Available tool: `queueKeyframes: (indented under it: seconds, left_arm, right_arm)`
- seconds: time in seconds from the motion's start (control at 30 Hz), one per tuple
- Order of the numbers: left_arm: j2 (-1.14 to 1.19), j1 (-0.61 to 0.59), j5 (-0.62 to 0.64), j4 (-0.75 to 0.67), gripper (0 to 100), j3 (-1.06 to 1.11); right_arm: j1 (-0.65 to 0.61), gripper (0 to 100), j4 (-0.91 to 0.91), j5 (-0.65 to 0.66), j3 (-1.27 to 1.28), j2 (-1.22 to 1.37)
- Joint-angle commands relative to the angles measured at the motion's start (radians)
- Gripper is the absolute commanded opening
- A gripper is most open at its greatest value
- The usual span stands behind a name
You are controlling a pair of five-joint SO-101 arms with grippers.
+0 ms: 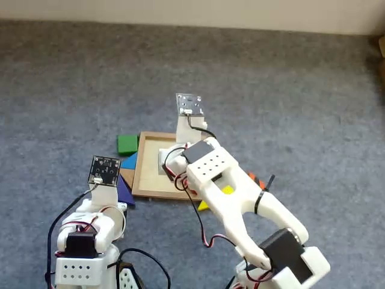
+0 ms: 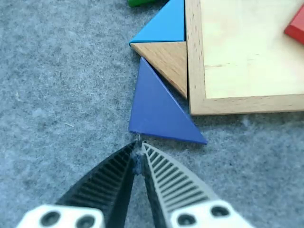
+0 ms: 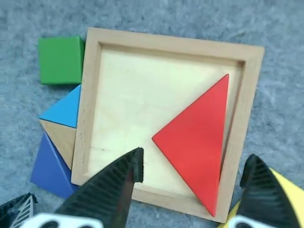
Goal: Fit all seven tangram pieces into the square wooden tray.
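One red triangle [image 3: 197,142], tilted in wooden tray [image 3: 175,43]

I see a red triangle [image 3: 194,142], green square [image 3: 60,60], sky-blue triangle [image 3: 64,110], tan triangle [image 2: 166,64], navy triangle [image 2: 156,109], pale wood tray [image 3: 171,43], grey worktop [image 3: 190,19].

This looks like a small robotics test set-up, in a lab or a hobby room; which of the 2 cannot be told. A grey felt-like mat [image 1: 301,72] covers the whole counter, and a pale strip of wall or board [image 1: 180,12] runs along its far edge. A white plastic left arm [image 1: 84,247] and a white plastic right arm [image 1: 240,198] stand at the near edge, with loose red and black wires [image 1: 201,223] and bare camera circuit boards [image 1: 105,170]. Between them lies a toy puzzle's square wooden tray [image 1: 137,165].
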Motion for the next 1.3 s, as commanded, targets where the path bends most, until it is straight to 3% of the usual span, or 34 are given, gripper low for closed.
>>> queueKeyframes:
  seconds: [0.0, 0.13, 0.27, 0.7, 1.0, 1.27]
  left_arm:
    - [-0.025, -0.008, -0.008, 0.005, 1, 0.019]
    - [-0.025, -0.008, -0.008, 0.005, 1, 0.019]
    - [-0.025, -0.008, -0.008, 0.005, 1, 0.019]
    - [-0.025, -0.008, -0.008, 0.005, 1, 0.019]
    - [-0.025, -0.008, -0.008, 0.005, 1, 0.019]
    - [-0.025, -0.008, -0.008, 0.005, 1, 0.019]
  right_arm:
    - [-0.005, 29.6, 0.024, 0.002, -0.010, -0.051]
    - [-0.007, 14.6, 0.016, 0.009, -0.013, -0.021]
    - [-0.010, 0.6, -0.033, 0.161, -0.012, -0.021]
    - [0.016, 0.5, -0.036, 0.210, 0.082, -0.008]
    - [0.067, 0.5, -0.331, 0.207, 0.254, -0.008]
    - [0.105, 0.5, -0.366, 0.206, 0.272, -0.008]
